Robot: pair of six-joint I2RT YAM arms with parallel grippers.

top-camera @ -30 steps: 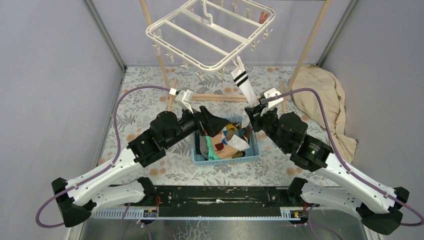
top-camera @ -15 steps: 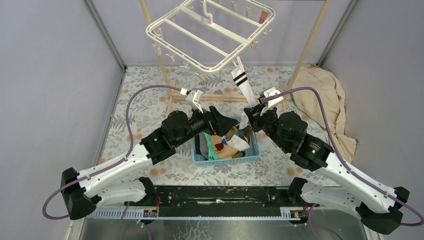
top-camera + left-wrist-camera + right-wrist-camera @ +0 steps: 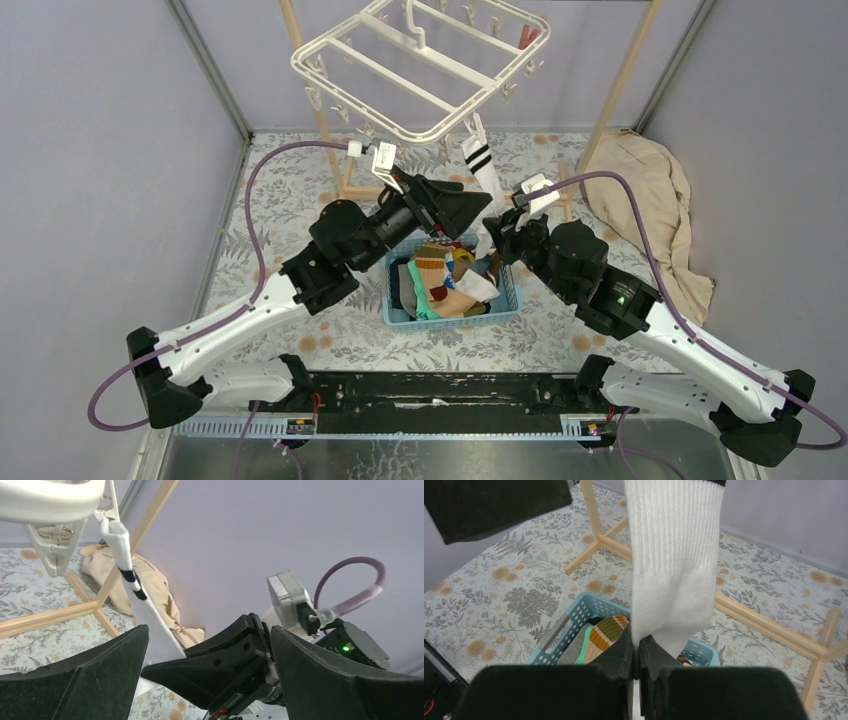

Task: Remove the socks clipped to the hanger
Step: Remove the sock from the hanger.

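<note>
Found one long white ribbed fabric sock with two black bands [image 3: 487,185] at upper centre of the top view, hung by its cuff from a small white plastic clip [image 3: 109,507] under the near corner of the white plastic rectangular drying frame [image 3: 420,136]. Drawn taut on a slant from clip down to the right gripper's pinch, the foot hanging loose below. Sock nipped partway down, around the ankle, between the pressed-together jaws of the right gripper [image 3: 638,650], bottom centre of the right wrist view, with fabric bunched just above the pinch. Logged the left gripper [image 3: 455,205] as spread wide and holding nothing, raised just left of the sock, near but apart.

Saw a heap of mixed-colour socks [image 3: 445,280] at lower centre, inside a pale blue perforated plastic basket [image 3: 510,300], right below the hanging sock. Spotted a small reddish piece [image 3: 527,35] at the frame's far edge, top of view; too small to call sock or clip. Could make out no other sock on the near clips.

Handling, as judged:
- Light, soft, stretchy knit; no stiffness, nothing to break.
- Likely to lengthen under pull before release from the clip, then spring loose and flop.
- Counting on the ribbing for grip in a thin pinch, but wary of slip from a hold around the ankle.
- Best taken high on the leg, near the black bands just under the clip, to send the pull straight into the clip's bite rather than into stretch.
- Worth steadying the frame as well: tilted, apparently free-hanging, liable to swing with the tug
</note>
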